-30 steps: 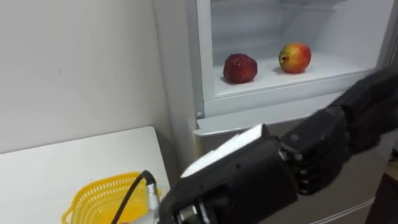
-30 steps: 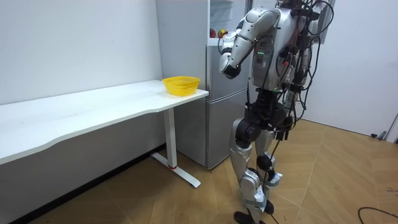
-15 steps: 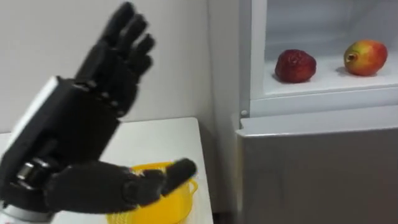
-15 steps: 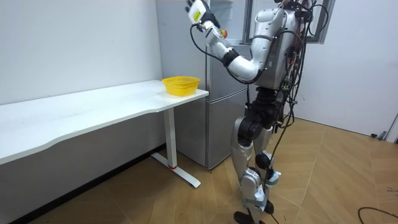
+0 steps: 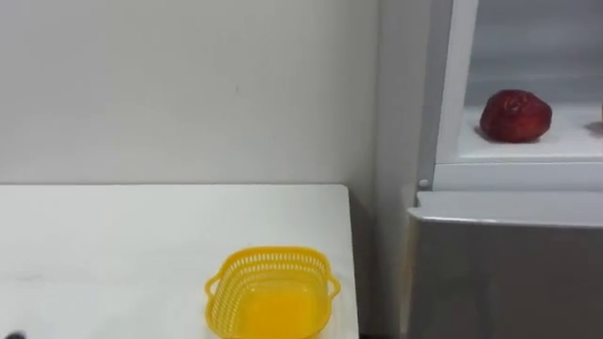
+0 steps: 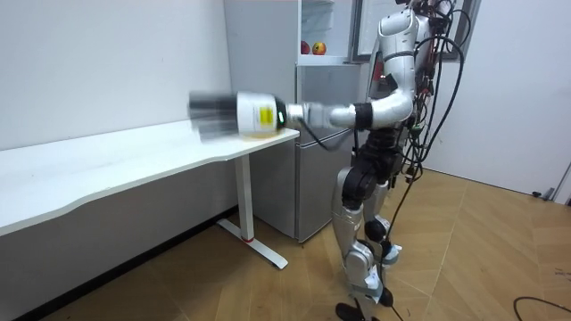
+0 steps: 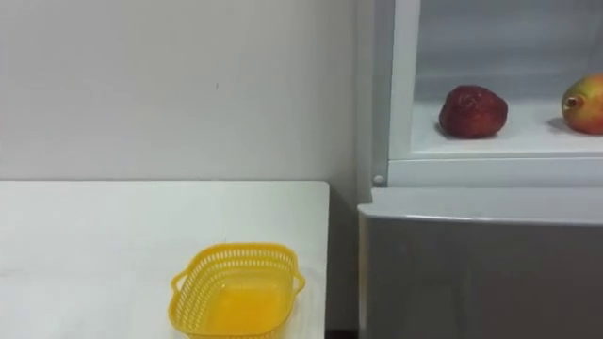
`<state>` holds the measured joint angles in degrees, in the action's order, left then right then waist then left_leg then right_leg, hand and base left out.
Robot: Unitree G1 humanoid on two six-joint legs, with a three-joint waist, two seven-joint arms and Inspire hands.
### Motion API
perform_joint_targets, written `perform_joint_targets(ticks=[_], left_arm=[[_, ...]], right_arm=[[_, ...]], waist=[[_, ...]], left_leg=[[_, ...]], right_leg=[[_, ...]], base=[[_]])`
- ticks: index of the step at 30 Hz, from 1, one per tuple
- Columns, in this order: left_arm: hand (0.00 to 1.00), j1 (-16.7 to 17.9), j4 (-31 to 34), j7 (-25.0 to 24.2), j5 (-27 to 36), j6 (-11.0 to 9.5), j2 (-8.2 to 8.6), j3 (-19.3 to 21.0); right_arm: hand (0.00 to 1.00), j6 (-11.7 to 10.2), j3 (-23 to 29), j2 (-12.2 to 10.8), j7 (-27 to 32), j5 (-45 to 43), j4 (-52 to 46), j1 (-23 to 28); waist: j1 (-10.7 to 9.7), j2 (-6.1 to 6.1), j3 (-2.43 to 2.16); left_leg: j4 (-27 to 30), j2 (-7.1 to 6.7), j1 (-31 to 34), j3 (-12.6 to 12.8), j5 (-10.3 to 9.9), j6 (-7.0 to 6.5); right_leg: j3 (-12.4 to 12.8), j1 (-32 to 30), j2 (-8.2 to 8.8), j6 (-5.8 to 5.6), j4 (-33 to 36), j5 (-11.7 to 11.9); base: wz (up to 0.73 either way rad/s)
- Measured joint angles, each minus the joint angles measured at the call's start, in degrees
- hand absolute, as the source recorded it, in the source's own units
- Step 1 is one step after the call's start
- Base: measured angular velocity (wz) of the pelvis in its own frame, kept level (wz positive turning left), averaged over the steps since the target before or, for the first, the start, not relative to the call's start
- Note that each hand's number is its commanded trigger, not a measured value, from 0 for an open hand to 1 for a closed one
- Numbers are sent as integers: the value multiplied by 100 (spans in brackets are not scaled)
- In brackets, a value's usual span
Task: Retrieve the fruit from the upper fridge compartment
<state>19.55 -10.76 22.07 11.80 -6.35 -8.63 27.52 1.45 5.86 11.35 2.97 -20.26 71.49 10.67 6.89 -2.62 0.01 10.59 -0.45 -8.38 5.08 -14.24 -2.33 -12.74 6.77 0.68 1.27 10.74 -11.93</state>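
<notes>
Item: fridge (image 7: 471, 254), grey front, standing against a white wall (image 5: 188, 85); the upper compartment was open and the lower door was closed. Contents of the upper compartment: one white shelf (image 7: 528, 141) carrying two fruits. The dark red fruit (image 7: 473, 111) sat near the fridge's edge on the robot's left, just inside the frame. The red-and-yellow fruit (image 7: 586, 104) sat further along the same shelf toward the fridge's other side, near the first but apart from it. Both rested on the shelf with no hand on them. Adjoining item: a white surface (image 5: 113, 245), its end set just beside the fridge's left flank with a narrow gap between. On it, close to the corner nearest the fridge, stood a yellow plastic basket (image 5: 273, 254), upright, with perforated walls and a small handle at each end. Robot: stood upright on the wooden floor (image 6: 500, 250), directly in front of the fridge. Its left arm was stretched level away from the fridge and out over the surface. The left hand (image 6: 212, 114) showed in the room view beyond the basket, on the side away from the fridge. The hand was blurred, but it was open and held nothing.
</notes>
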Motion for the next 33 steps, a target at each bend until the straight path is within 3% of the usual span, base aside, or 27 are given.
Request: perform_joint_targets(ticks=[2, 6, 9, 13, 16, 21, 24, 27, 31, 33], left_arm=[[0, 9, -1163, 190, 208, 3, 22, -98], [0, 0, -3248, 404, 688, 8, 120, -283], [0, 4, -4204, 400, 663, 11, 125, -357], [0, -5, -4709, 368, 647, 7, 124, -489], [0, -7, -4915, 285, 539, 1, 176, -855], [0, -159, -5168, -25, -424, 9, 292, -1356], [0, -339, -5399, -200, -783, 5, 312, -1609], [0, -338, -5409, -285, -1024, 2, 316, -1710], [0, -223, -5563, -328, -1032, 17, 290, -2006], [0, -229, -5611, -443, -1229, 17, 289, -2006]], right_arm=[[0, -9, 9, -3, 36, 29, -53, -32], [0, -19, 298, -63, 260, 373, -127, -218], [0, -144, 560, -69, 529, 1008, -283, -259], [0, -326, 780, -79, 739, 1869, -501, -262], [0, -453, 878, -152, 966, 2220, -901, -279], [0, -564, 867, -569, 1775, 2386, -3140, -240], [0, -734, 696, -629, 2258, 2219, -4602, -251], [0, -822, 651, -662, 2802, 2180, -5704, -134], [0, -925, 529, -653, 3363, 1995, -6848, -16], [0, -1136, 524, -643, 3727, 1738, -7506, -117]], waist=[[0, -22, -5], [-9, 66, -29], [-45, 122, -20], [-71, 96, -9], [-142, 35, 16], [-357, -3, 14], [-364, 34, 11], [-371, 111, -9], [-377, 104, -19], [-357, 125, -10]], left_leg=[[-11, -13, -21, -43, -1, -1], [-30, -18, -25, -63, -1, -2], [-43, -26, -23, -112, -7, -11], [-94, -39, -30, -199, -8, -16], [-87, -37, -18, -196, -5, -17], [-98, -32, 24, -89, 25, -19], [-99, -31, -6, -35, 25, -20], [-103, -34, 6, -38, 25, -19], [-105, -27, 28, -45, 26, -19], [-108, -27, 19, -42, 26, -19]], right_leg=[[-1, 24, 3, -2, -4, -1], [1, 27, 7, -7, -16, -4], [-37, 99, 4, -20, -110, 7], [-91, 129, 7, -28, -110, 12], [-86, 131, 7, -28, -104, 12], [18, 5, -1, -22, -78, 9], [134, 9, -14, -23, -86, 10], [155, -6, -18, -26, -92, 13], [166, -77, -52, -29, -14, 15], [176, -77, -54, -29, -13, 15]], base=[[0], [0], [7], [9], [-1], [-10], [-16], [-8], [-9], [0]])
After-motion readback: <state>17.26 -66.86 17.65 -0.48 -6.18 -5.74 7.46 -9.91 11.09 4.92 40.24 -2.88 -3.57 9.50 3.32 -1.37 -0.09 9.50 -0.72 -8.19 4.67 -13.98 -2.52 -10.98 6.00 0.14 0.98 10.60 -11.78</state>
